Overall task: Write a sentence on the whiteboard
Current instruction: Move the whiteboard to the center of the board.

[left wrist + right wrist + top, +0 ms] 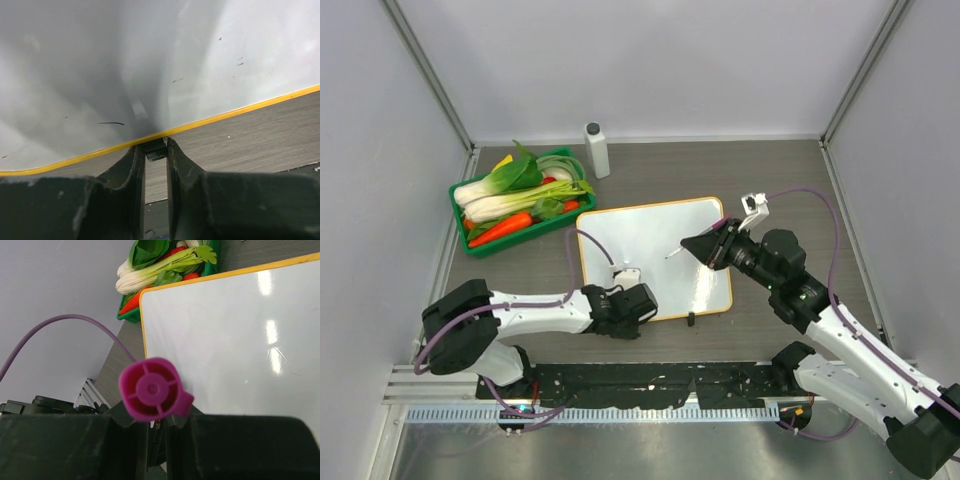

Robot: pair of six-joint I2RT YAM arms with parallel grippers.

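Right fingers (100,450) pinched a magenta marker (150,390), tip aimed at the middle of the whiteboard (645,235) lying flat on the tabletop (770,180) beside the green tray (456,197), left fingers (125,190) clamping its near edge.

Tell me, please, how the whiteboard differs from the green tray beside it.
The whiteboard is larger, flat and white with an orange frame; the green tray is smaller, walled and green. The whiteboard shows no readable writing; the green tray is packed with vegetables. Both are rectangular.
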